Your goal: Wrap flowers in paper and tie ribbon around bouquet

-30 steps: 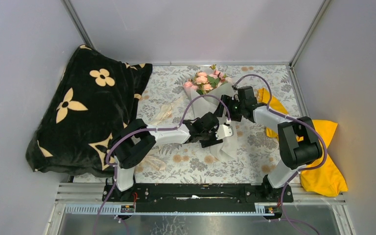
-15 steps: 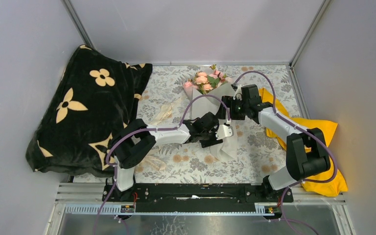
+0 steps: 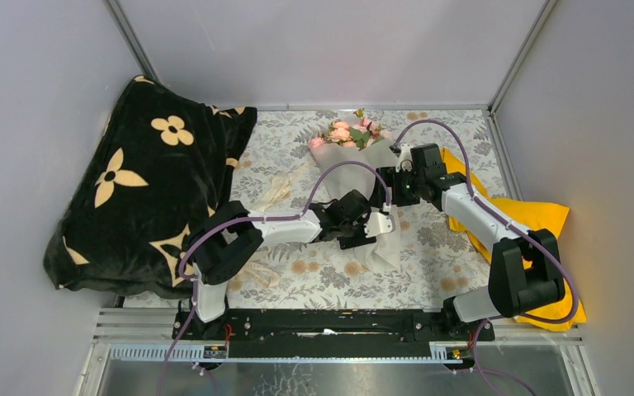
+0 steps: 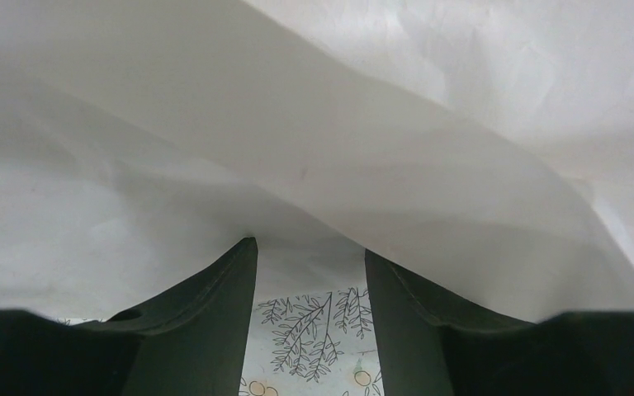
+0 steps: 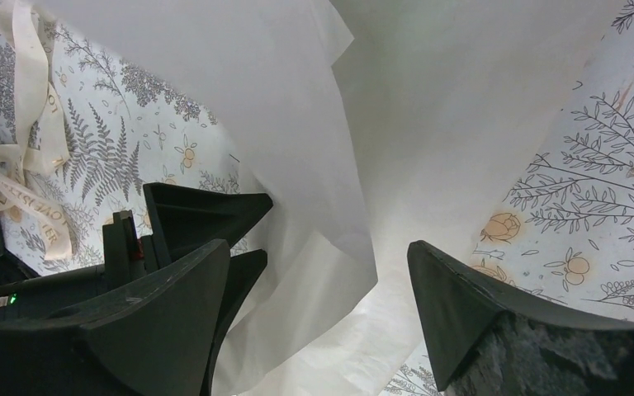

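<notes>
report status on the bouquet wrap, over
Left gripper open, tips at the paper. Right gripper open, straddling the paper edge. Flowers in paper, ribbon loose on the tablecloth, not yet tied. Grippers close together.

Soft, even light falls from overhead; in the top view, shadows on the tablecloth [image 3: 285,148] are faint. The black blanket [image 3: 132,190] at left swallows detail. In the left wrist view the paper [image 4: 314,124] glows pale, greyer toward the lower left, perhaps slightly out of focus. The right wrist view is crisp at centre, its lower corners dark.
</notes>
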Controlling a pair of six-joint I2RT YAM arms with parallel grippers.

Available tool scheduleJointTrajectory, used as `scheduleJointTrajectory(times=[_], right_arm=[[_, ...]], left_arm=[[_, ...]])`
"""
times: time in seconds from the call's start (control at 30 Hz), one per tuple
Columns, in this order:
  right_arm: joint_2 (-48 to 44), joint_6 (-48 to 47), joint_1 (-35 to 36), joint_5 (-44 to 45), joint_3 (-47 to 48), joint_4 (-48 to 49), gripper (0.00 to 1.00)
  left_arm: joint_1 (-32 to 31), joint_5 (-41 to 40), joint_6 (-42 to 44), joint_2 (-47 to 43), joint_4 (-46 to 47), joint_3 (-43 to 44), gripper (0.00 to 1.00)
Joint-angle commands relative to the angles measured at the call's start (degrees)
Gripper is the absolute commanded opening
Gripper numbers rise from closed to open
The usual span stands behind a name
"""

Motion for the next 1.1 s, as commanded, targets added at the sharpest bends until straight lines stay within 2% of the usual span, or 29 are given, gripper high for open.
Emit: scheduleJointTrajectory(times=[0.0,0.07,0.13,0.2,0.33,0.43,0.57,0.7,0.87,0.97,1.07], right_arm=[[-0.7,-0.9,-0.2,0.7,1.4,-1.5,0.86],[0.5,0.8,-0.3,0.4,1.1,1.8,0.82],[2.3,2.3,-0.3,1.2,1.9,5.0,0.74],[4.6,4.1,-0.3,1.5,2.5,8.2,0.63],[6.7,7.2,-0.7,2.0,1.4,11.7,0.32],[6.2,10.3,-1.9,1.3,-1.6,15.1,0.20],[6.4,12.7,-2.2,-1.2,-3.5,18.9,0.14],[7.9,14.1,-2.2,-2.7,-3.4,20.4,0.06],[9.8,15.0,-2.9,-4.0,-2.6,21.4,0.01],[11.5,15.6,-3.1,-5.1,-1.9,22.0,0.00],[12.9,16.3,-3.1,-6.7,-1.5,22.8,0.00]], left_arm=[[0.0,-0.7,0.4,1.5,0.8,0.6,0.59],[0.0,-0.8,0.7,1.6,0.7,0.6,0.59],[0.0,-1.0,1.0,1.6,0.6,0.6,0.59],[0.0,-1.1,1.0,1.7,0.4,0.9,0.59],[-0.1,-1.5,0.6,0.6,-0.5,1.5,0.60],[0.0,-2.1,-0.5,-0.9,-3.6,3.5,0.65],[-0.8,-1.8,-1.7,-3.5,-15.3,11.0,0.70],[-3.7,-1.3,-0.1,-5.4,-28.6,18.3,0.70],[-8.8,3.4,0.4,-6.2,-42.3,26.4,0.67],[-13.5,6.2,0.4,-4.8,-45.6,31.5,0.66],[-17.3,6.7,0.6,-2.1,-44.8,36.1,0.63]])
